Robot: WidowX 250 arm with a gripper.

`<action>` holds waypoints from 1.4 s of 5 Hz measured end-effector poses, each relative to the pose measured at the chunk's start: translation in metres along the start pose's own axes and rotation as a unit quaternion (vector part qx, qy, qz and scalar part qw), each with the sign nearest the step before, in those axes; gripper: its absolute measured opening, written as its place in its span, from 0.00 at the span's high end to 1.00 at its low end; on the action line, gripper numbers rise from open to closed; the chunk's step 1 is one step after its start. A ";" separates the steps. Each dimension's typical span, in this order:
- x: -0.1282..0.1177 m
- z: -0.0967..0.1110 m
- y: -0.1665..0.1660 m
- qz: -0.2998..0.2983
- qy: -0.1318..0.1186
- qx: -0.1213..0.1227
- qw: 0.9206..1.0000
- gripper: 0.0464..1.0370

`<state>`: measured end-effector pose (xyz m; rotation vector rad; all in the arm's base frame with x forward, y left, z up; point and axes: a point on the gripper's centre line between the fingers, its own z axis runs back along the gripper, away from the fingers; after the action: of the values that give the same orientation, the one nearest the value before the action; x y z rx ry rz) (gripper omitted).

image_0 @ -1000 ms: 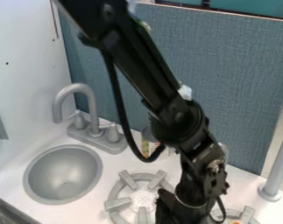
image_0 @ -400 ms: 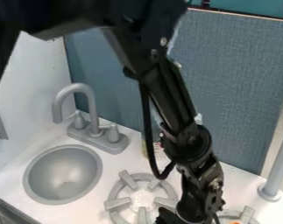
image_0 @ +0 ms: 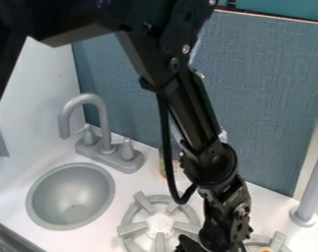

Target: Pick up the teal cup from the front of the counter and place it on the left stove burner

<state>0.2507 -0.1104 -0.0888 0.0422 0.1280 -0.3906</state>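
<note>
The black gripper [image_0: 199,244] hangs at the bottom edge of the view, between the left stove burner [image_0: 129,229] and the right burner [image_0: 277,242]. Its lower part is cut off by the edge, so what it may hold is hidden. A small orange thing [image_0: 265,250] lies on the right burner, just right of the gripper. Behind the arm, near the back panel, stands a can-like item [image_0: 177,168], partly hidden by the arm and its cable.
A round grey sink [image_0: 71,197] lies at the left, with a grey faucet [image_0: 103,123] behind it. A blue-grey panel [image_0: 273,98] closes off the back. A grey post [image_0: 312,182] rises at the right, and a white wall [image_0: 39,88] stands at the left.
The upper arm has swung into the view's upper left, and its forearm is steeper. The gripper has moved lower, toward the bottom edge.
</note>
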 end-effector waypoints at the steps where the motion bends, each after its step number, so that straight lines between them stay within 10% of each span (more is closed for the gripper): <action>1: -0.007 -0.002 0.001 0.009 0.011 0.004 1.000 0.86; 3: -0.017 0.040 0.013 0.055 0.007 0.037 0.998 0.95; 4: -0.011 0.097 0.037 0.099 -0.076 0.065 0.990 0.95; 7: 0.002 0.068 0.105 0.150 -0.076 0.042 0.985 0.95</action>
<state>0.3003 -0.0184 -0.0204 0.1140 -0.0463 -0.0969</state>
